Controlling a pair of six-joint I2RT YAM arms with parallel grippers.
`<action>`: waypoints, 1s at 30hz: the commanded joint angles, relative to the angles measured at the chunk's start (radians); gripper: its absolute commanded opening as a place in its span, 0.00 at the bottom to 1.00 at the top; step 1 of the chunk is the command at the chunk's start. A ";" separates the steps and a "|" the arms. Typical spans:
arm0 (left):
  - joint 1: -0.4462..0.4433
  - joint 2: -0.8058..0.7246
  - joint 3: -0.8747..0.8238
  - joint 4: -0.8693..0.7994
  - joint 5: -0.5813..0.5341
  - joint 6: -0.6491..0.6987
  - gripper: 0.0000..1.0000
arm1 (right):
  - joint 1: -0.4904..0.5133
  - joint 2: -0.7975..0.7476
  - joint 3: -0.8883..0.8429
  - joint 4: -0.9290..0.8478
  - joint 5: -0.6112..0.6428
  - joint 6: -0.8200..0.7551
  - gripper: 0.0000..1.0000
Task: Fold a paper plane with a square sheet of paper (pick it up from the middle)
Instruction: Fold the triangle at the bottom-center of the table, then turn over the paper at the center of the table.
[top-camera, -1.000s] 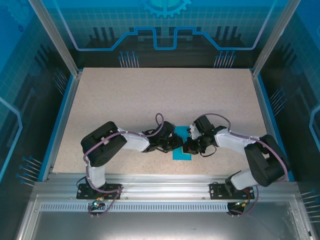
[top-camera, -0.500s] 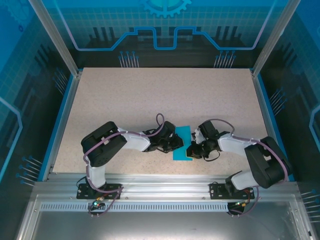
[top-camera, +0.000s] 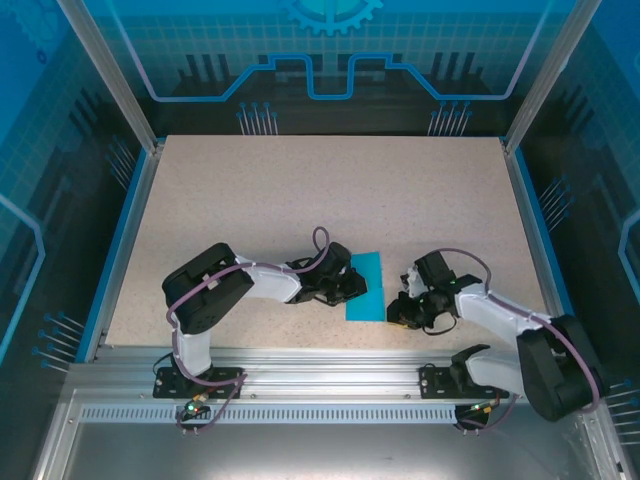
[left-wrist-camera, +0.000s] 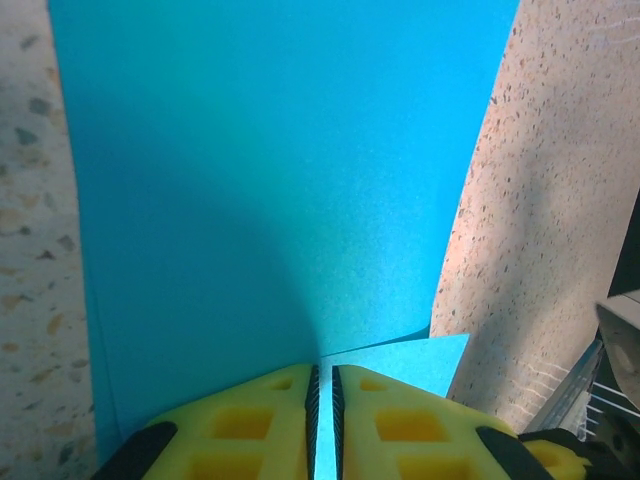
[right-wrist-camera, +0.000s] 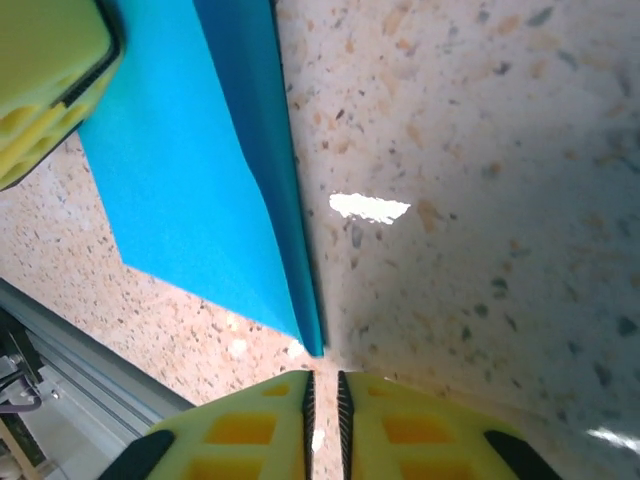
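The square sheet of paper (top-camera: 366, 285), teal-blue and folded into a narrow rectangle, lies near the table's front edge. My left gripper (top-camera: 349, 288) reaches in from its left side. In the left wrist view the left gripper (left-wrist-camera: 323, 372) has its jaws slightly parted over the paper (left-wrist-camera: 270, 170), a thin teal strip showing between the pads. My right gripper (top-camera: 399, 309) sits to the right of the sheet, apart from it. In the right wrist view the right gripper (right-wrist-camera: 322, 378) has its jaws slightly parted over bare table, just short of the paper's (right-wrist-camera: 190, 170) folded corner.
The beige speckled table (top-camera: 300, 190) stretches far behind the sheet. An aluminium rail (top-camera: 320, 365) runs along the near edge, close to the paper. Blue enclosure walls (top-camera: 130, 215) border the sides. The left gripper's yellow finger (right-wrist-camera: 40, 90) shows in the right wrist view.
My right gripper has let go of the paper's right side and drawn back to the right and nearer the front edge, its jaws parting slightly. The left arm has held still.
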 joint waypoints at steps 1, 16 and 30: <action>0.002 0.001 0.012 -0.097 -0.020 0.043 0.18 | -0.021 -0.069 0.018 -0.073 0.028 -0.013 0.27; 0.002 -0.154 0.047 -0.205 -0.021 0.125 0.32 | -0.026 0.121 0.114 0.096 -0.049 -0.070 0.48; 0.002 -0.044 0.104 -0.226 0.011 0.108 0.26 | -0.019 0.269 0.150 0.170 -0.102 -0.091 0.36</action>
